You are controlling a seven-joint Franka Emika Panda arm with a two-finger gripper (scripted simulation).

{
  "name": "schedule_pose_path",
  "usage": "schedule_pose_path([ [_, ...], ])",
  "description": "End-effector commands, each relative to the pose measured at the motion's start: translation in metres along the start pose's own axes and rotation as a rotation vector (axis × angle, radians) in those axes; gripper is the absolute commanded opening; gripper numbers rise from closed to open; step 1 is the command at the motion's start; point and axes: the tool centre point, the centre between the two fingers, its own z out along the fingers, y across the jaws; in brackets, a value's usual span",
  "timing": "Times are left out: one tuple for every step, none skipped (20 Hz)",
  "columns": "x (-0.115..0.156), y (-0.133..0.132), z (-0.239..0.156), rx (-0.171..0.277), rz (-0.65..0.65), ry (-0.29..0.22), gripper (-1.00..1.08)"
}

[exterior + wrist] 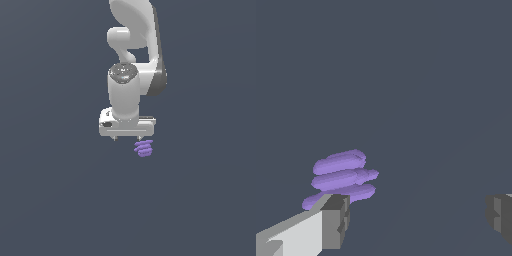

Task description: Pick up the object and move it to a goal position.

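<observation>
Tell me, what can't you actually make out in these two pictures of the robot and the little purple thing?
- Exterior view: the arm's upper part is cut off by the top edge.
- Exterior view: the end effector shows only tiny fingertips, too small to judge their distance from the purple object.
- Wrist view: one finger covers the purple object's lower edge, so contact is unclear.
- Wrist view: the other finger is cut off by the picture's edge.
- Neither view shows a goal marker.

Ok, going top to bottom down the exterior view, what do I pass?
Arm → gripper → purple object, just below the gripper, toward the exterior view's right.
</observation>
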Motion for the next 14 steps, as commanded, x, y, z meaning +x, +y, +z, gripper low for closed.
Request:
schedule_pose_path([
  [0.0,0.0,0.0,0.0,0.0,0.0,1.0],
  [0.0,0.0,0.0,-0.001,-0.001,0.0,1.0],
  [0.0,0.001,0.0,-0.002,-0.003,0.0,1.0],
  [0.0,0.003,0.0,-0.004,-0.006,0.001,1.0],
  [0.001,0.004,0.001,-0.007,-0.01,0.001,1.0],
  [0.001,0.007,0.001,-0.011,-0.015,0.001,1.0],
  [0.002,0.01,0.001,-0.016,-0.022,0.002,1.0],
  [0.002,0.012,0.001,-0.02,-0.028,0.002,1.0],
  [0.002,0.014,0.002,-0.023,-0.033,0.002,1.0],
  [0.003,0.015,0.002,-0.026,-0.036,0.003,1.0],
  [0.003,0.016,0.002,-0.027,-0.039,0.003,1.0],
  [0.003,0.016,0.002,-0.027,-0.039,0.003,1.0],
  [0.003,0.016,0.002,-0.027,-0.039,0.003,1.0],
  [0.003,0.016,0.002,-0.026,-0.037,0.003,1.0],
])
